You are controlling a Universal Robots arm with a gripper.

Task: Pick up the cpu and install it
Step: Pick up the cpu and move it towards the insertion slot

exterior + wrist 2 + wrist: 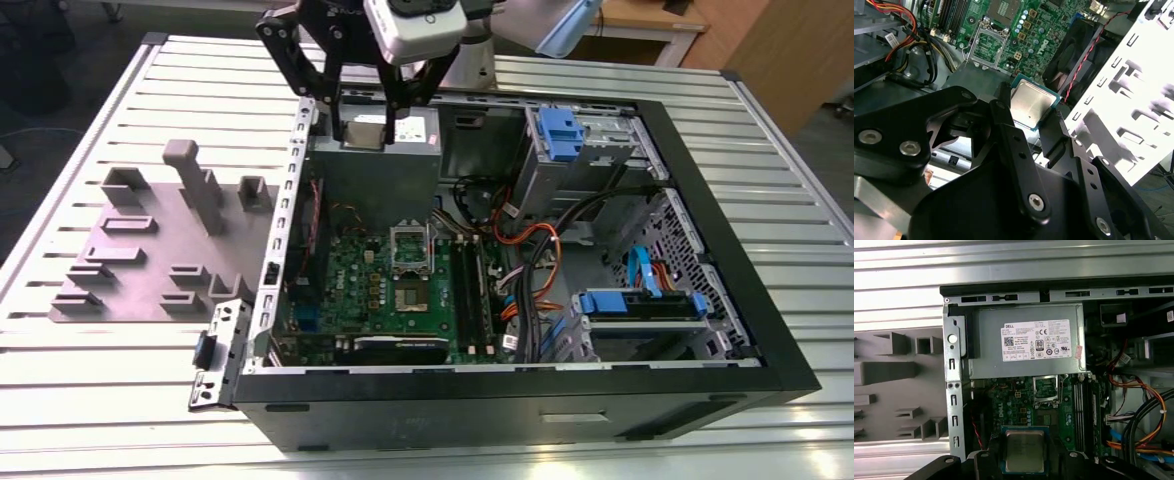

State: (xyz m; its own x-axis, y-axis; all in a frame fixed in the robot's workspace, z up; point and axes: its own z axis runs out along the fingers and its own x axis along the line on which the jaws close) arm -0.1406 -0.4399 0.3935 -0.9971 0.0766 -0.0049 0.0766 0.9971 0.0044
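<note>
Black gripper (1032,107) is clamping the small square silvery-topped cpu (1025,451).
It is hovering, in the exterior view, at twelve o'clock of the green motherboard (350,272).

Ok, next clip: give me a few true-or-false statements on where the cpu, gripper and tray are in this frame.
1. The gripper is shut on the cpu. True.
2. The cpu sits in the motherboard socket. False: it is clamped between the gripper's fingers, off the green motherboard.
3. The grey tray lies outside the computer case, on the exterior view's left. True.
4. The computer case is closed up. False: its side is open, with the motherboard exposed.
</note>
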